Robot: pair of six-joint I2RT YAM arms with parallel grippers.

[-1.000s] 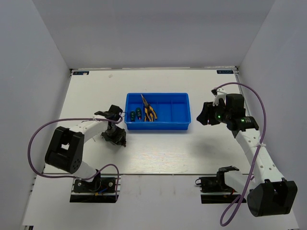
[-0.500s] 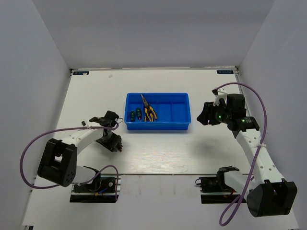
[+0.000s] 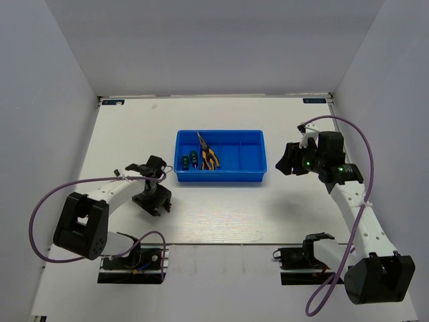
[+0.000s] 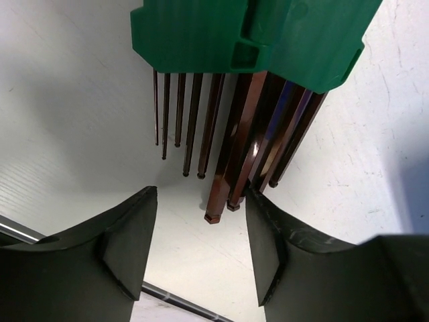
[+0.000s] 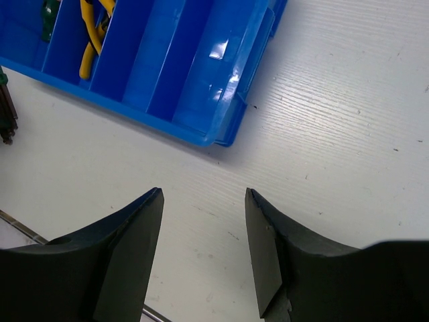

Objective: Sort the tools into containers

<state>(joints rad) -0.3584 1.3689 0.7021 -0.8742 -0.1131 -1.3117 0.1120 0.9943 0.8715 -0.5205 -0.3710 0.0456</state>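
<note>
**Hovering over the last loose tool**

The hex key set [image 4: 231,100] is the one tool not yet in the tray [image 3: 255,176]. It lies flat on the table [image 3: 221,221], just off the tray's near-left corner, with its dark reddish keys fanned out of the green holder [image 4: 201,33]. The left hand [image 4: 201,201] sits right above it, its two fingers spread fairly wide. The tips of the longest keys reach into the gap between them, but bare table shows on the left finger's side, so nothing is clamped. The hand appears lined up on the key ends rather than the bulky holder, probably because the thin bundle fits between the fingers more easily.

Inside the tray, the two green-handled screwdrivers [image 3: 188,160] share the leftmost compartment. The yellow-and-black pliers [image 3: 208,157] lie together in the next one, each kind in its own slot. The compartments toward the right end look empty, so one of those is probably meant for the keys.

The right hand [image 5: 203,194] hangs over bare table just beyond the tray's right end, fingers wide apart and holding nothing. It seems parked there to stay clear of the left arm's work.

By my reckoning the sorting is nearly finished. What remains calls for a firm grip on the keys, since a loose fan could swing or slip.
</note>
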